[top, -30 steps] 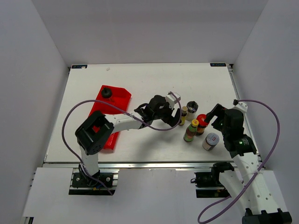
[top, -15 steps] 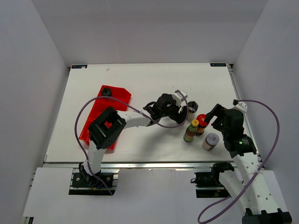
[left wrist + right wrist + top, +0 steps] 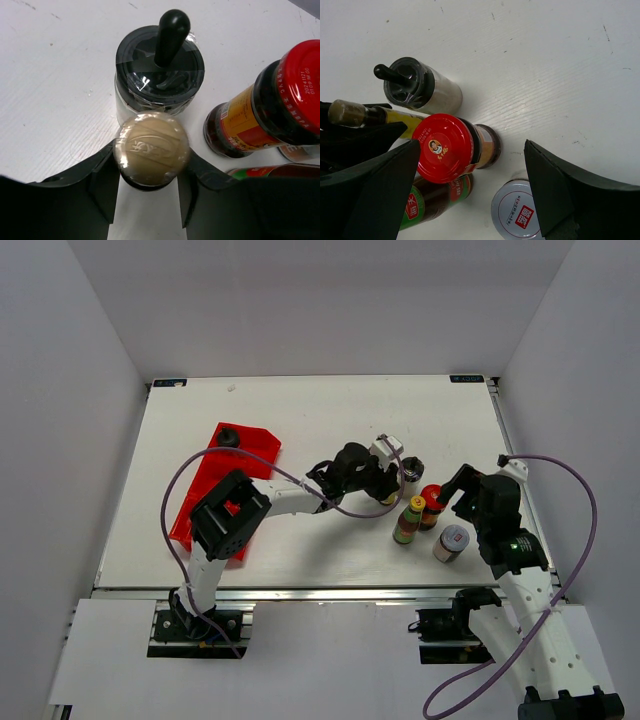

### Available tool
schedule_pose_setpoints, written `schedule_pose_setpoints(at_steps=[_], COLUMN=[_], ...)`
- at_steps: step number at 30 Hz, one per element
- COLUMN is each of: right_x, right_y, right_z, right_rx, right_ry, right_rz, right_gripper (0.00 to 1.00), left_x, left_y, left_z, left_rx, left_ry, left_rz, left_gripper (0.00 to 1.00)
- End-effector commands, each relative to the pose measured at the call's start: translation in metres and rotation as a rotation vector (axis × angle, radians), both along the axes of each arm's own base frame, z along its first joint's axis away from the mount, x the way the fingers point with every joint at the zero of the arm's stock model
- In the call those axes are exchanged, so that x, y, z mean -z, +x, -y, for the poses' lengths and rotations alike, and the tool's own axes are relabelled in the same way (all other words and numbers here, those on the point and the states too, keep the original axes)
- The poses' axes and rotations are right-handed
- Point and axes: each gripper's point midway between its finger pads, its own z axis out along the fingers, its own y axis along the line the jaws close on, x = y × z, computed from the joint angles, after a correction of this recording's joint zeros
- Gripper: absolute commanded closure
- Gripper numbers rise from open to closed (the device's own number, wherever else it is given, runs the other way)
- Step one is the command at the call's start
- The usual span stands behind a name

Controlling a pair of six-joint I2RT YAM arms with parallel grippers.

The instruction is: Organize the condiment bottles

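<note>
Lower right of the top view, nearest the bases: white-capped jar (image 3: 452,541) upright on the bench (image 3: 300,405), apart from the rest. Just above it, yellow-capped bottle (image 3: 409,519) and red-capped jar (image 3: 431,504) side by side, touching or nearly so. Right gripper (image 3: 452,494) beside the red cap, jaws wide apart and holding nothing; position unchanged over the last second.

Centre of the view: left gripper (image 3: 150,156), a second ago short of the cluster with the brownish-capped bottle (image 3: 151,149) plainly exposed, now reached rightward over that bottle. Most of that travel made in the first half of the second. In the left wrist view, jaws set one on each side of the bottle under its cap, apparently clamped on it; actual contact masked by the cap. Bottle upright on the bench, not lifted as far as can be judged. Directly beyond, black-capped jar (image 3: 159,75), touching the held bottle or very nearly.

Upper left: red tray (image 3: 258,445), one dark-capped bottle (image 3: 228,437) at its far end.

Reading: approach finished, grasp made or all but made. Further closing of the left jaws judged next, with five bottles not yet sorted. Risk: brushing the black-capped jar on the way up.
</note>
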Motion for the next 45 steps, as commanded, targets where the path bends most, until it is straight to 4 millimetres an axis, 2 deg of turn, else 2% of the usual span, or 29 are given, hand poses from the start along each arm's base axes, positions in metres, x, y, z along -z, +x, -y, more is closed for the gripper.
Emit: schedule_pose_setpoints(at_steps=[1,3,4,8,11,12,13,15,16,17,19,20,21,22,23,25,26,27,29,31,33,34,35,37,38,39,41,42,45], right_x=[-0.005,-0.005,-0.004,-0.004,-0.003,-0.003,-0.004,-0.004,-0.004,-0.004,-0.004,-0.004,-0.004,-0.004,-0.004,-0.003,-0.004,-0.003,-0.003,-0.004,-0.003,-0.003,-0.003,-0.001,-0.002,-0.001,0.0,0.001,0.004], right_y=[0.002,0.002,0.002,0.002,0.002,0.002,0.002,0.002,0.002,0.002,0.002,0.002,0.002,0.002,0.002,0.003,0.003,0.003,0.003,0.004,0.004,0.004,0.004,0.005,0.005,0.006,0.006,0.007,0.008], right_z=[0.002,0.003,0.002,0.001,0.001,0.0,0.001,-0.001,-0.001,-0.001,-0.001,-0.001,-0.002,-0.001,-0.001,-0.001,-0.001,-0.001,-0.001,-0.001,-0.002,-0.002,-0.002,-0.002,-0.001,-0.001,-0.001,-0.002,-0.003], right_rx=[0.006,0.008,0.006,0.001,0.0,-0.003,-0.002,-0.009,-0.009,-0.012,-0.013,-0.012,-0.015,-0.012,-0.012,-0.01,-0.008,-0.01,-0.007,-0.009,-0.015,-0.014,-0.014,-0.009,-0.005,-0.003,-0.004,-0.009,-0.016], right_ry=[-0.007,-0.008,-0.009,-0.004,-0.004,-0.003,-0.004,-0.001,0.0,0.002,0.002,0.004,0.003,0.004,0.004,0.001,0.002,0.0,0.001,0.001,0.003,0.004,0.005,0.004,0.002,0.003,0.003,0.005,0.003], right_rz=[0.032,0.032,0.031,0.033,0.027,0.027,0.031,0.034,0.034,0.035,0.035,0.035,0.037,0.037,0.037,0.037,0.039,0.035,0.036,0.037,0.037,0.036,0.038,0.039,0.04,0.039,0.034,0.031,0.015], right_gripper=[0.11,0.11,0.11,0.11,0.11,0.11,0.11,0.11,0.11,0.11,0.11,0.11,0.11,0.11,0.11,0.11,0.11,0.11,0.11,0.11,0.11,0.11,0.11,0.11,0.11,0.11,0.11,0.11,0.11], left_x=[-0.039,-0.045,-0.047,-0.058,-0.075,-0.089,-0.092,-0.089,-0.099,-0.096,-0.102,-0.109,-0.114,-0.132,-0.126,-0.133,-0.145,-0.138,-0.145,-0.138,-0.134,-0.129,-0.131,-0.117,-0.115,-0.122,-0.112,-0.117,-0.109], left_y=[-0.009,-0.006,-0.006,-0.005,-0.001,0.001,0.009,0.013,0.014,0.024,0.031,0.037,0.04,0.046,0.044,0.047,0.044,0.045,0.043,0.046,0.049,0.051,0.052,0.046,0.044,0.04,0.033,0.035,0.037], left_z=[0.004,-0.001,-0.003,-0.015,-0.034,-0.042,-0.055,-0.077,-0.092,-0.112,-0.139,-0.166,-0.18,-0.207,-0.222,-0.255,-0.269,-0.289,-0.309,-0.342,-0.364,-0.384,-0.391,-0.408,-0.412,-0.416,-0.426,-0.429,-0.441], left_rx=[0.037,0.012,0.004,-0.027,-0.097,-0.122,-0.197,-0.237,-0.269,-0.311,-0.365,-0.411,-0.439,-0.497,-0.519,-0.59,-0.621,-0.666,-0.713,-0.811,-0.877,-0.931,-0.963,-1.018,-1.03,-1.043,-1.075,-1.092,-1.141], left_ry=[-0.066,-0.06,-0.057,-0.033,-0.016,-0.021,0.002,0.069,0.081,0.101,0.105,0.096,0.09,0.06,0.072,0.079,0.065,0.093,0.1,0.134,0.139,0.145,0.117,0.123,0.117,0.094,0.097,0.072,0.087], left_rz=[0.063,0.081,0.086,0.108,0.152,0.179,0.203,0.229,0.239,0.233,0.227,0.22,0.22,0.236,0.228,0.246,0.267,0.251,0.254,0.247,0.231,0.205,0.189,0.134,0.13,0.149,0.141,0.164,0.151], left_gripper=[0.51,0.55,0.62,0.66,0.69,0.69,0.69,0.72,0.75,0.76,0.78,0.78,0.78,0.78,0.78,0.77,0.77,0.77,0.77,0.8,0.82,0.82,0.82,0.82,0.82,0.81,0.8,0.8,0.8])
